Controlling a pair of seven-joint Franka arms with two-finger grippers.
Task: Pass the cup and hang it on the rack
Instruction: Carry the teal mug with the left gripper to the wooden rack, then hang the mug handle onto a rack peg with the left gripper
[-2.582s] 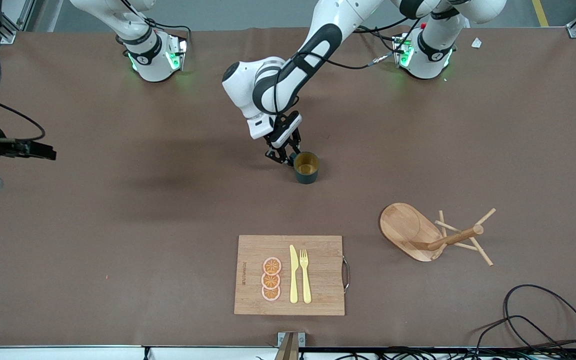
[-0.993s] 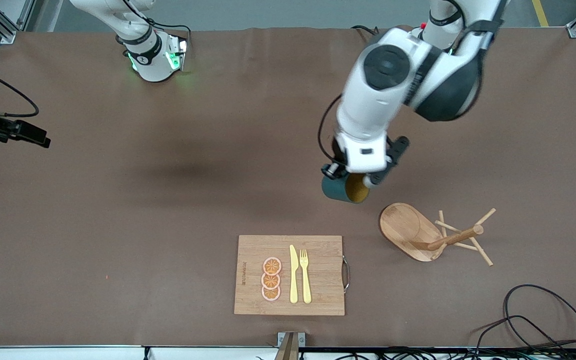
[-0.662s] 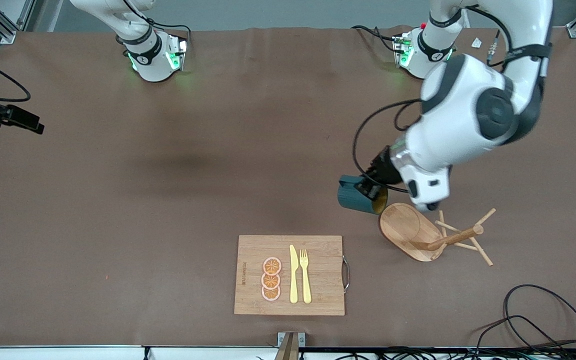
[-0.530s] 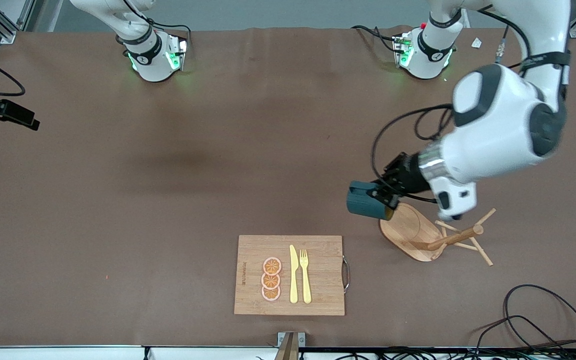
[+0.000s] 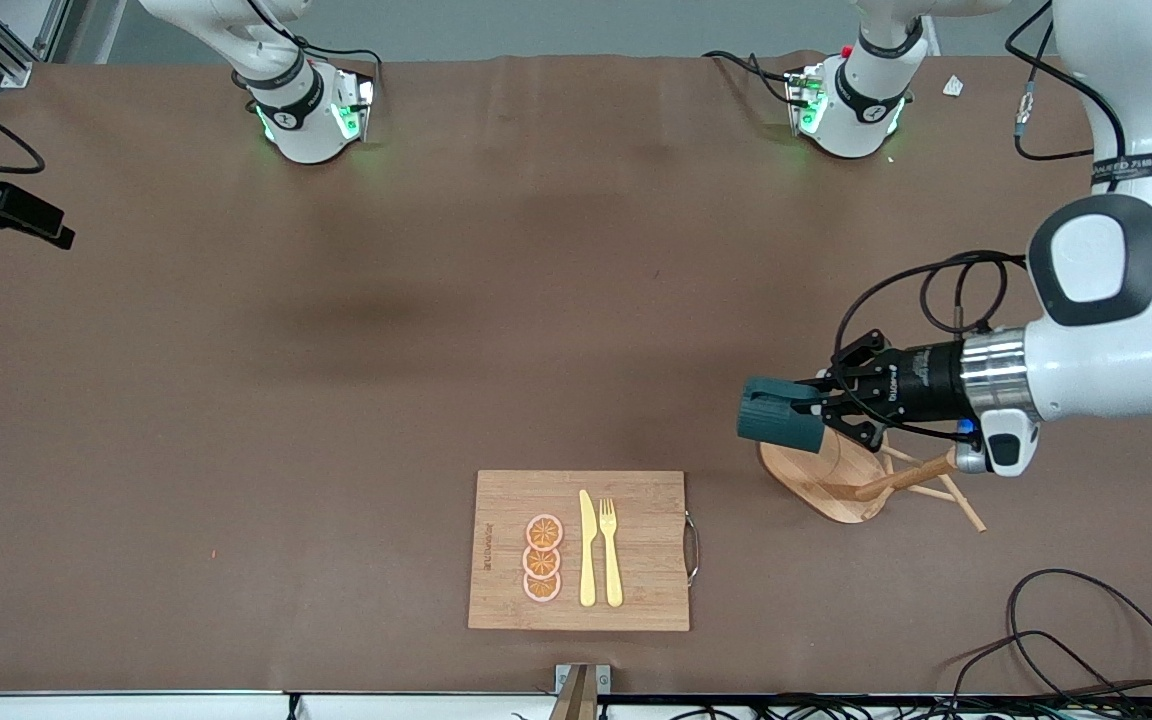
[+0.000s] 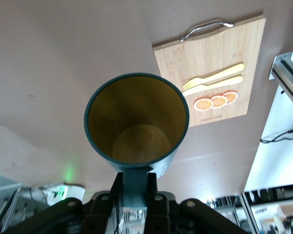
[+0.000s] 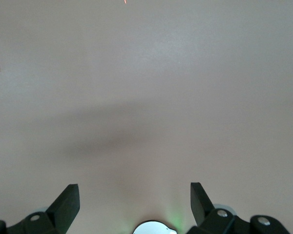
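Observation:
My left gripper point(image 5: 829, 408) is shut on the handle of the dark teal cup point(image 5: 778, 422). It holds the cup on its side in the air, over the edge of the rack's oval base. The rack point(image 5: 821, 478) is light wood with a central post and thin pegs, and it stands toward the left arm's end of the table. In the left wrist view the cup point(image 6: 136, 122) shows its mustard-yellow inside, and its handle is clamped in my left gripper point(image 6: 135, 187). My right gripper point(image 5: 44, 225) waits open and empty over the table's edge at the right arm's end. It also shows in the right wrist view point(image 7: 134, 200).
A rectangular wooden cutting board point(image 5: 641, 540) with a yellow knife, a yellow fork and three orange slices lies near the front camera. It also shows in the left wrist view point(image 6: 210, 58). Black cables point(image 5: 1086, 640) lie at the table's corner near the rack.
My left arm lifted the cup from the middle of the table, turned it on its side and carried it over the rack's base. My right gripper drew back a little.

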